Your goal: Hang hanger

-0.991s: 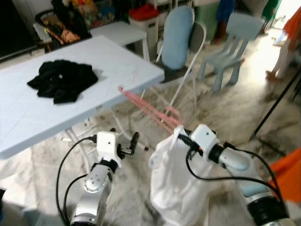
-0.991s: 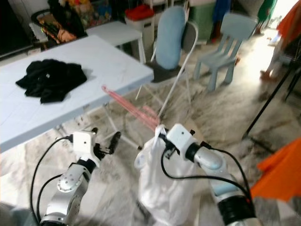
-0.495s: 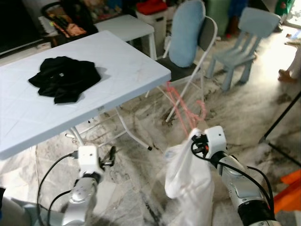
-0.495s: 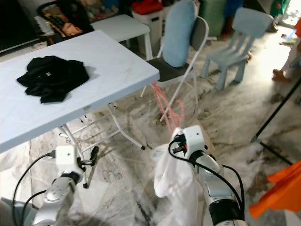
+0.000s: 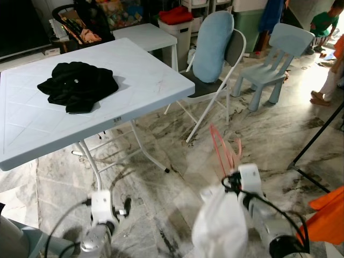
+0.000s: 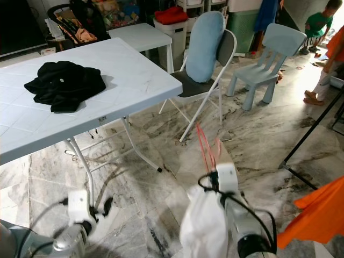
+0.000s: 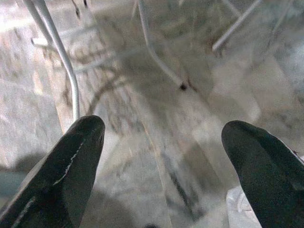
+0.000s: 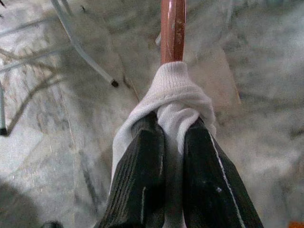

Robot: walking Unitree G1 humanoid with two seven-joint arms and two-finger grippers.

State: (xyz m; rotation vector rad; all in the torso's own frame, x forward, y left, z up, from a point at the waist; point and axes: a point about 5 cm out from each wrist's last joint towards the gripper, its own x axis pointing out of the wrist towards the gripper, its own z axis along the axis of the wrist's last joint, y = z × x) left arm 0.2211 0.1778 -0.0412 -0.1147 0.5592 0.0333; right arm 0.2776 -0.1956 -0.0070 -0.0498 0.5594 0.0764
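A pink hanger (image 5: 223, 151) sticks up from my right gripper (image 8: 173, 137), which is shut on the hanger's neck through the collar of a white garment (image 5: 223, 228). The garment hangs bunched below the wrist, low at the bottom right. In the right wrist view the hanger's stem (image 8: 172, 28) rises out of the white cloth (image 8: 178, 90) between the two black fingers (image 8: 142, 175). My left gripper (image 7: 161, 142) is open and empty above the marble floor, low at the bottom left (image 5: 124, 207).
A white folding table (image 5: 134, 75) with a black garment (image 5: 78, 86) stands ahead on the left. A folding chair with a blue cushion (image 5: 212, 40) and a blue plastic chair (image 5: 274, 54) lie ahead. A person's legs (image 5: 325, 80) and an orange cloth (image 5: 325, 220) are at right.
The camera has barely shifted, with the table about as far off as before. Both arms have dropped lower in view, and the hanger has swung from pointing left to standing upright.
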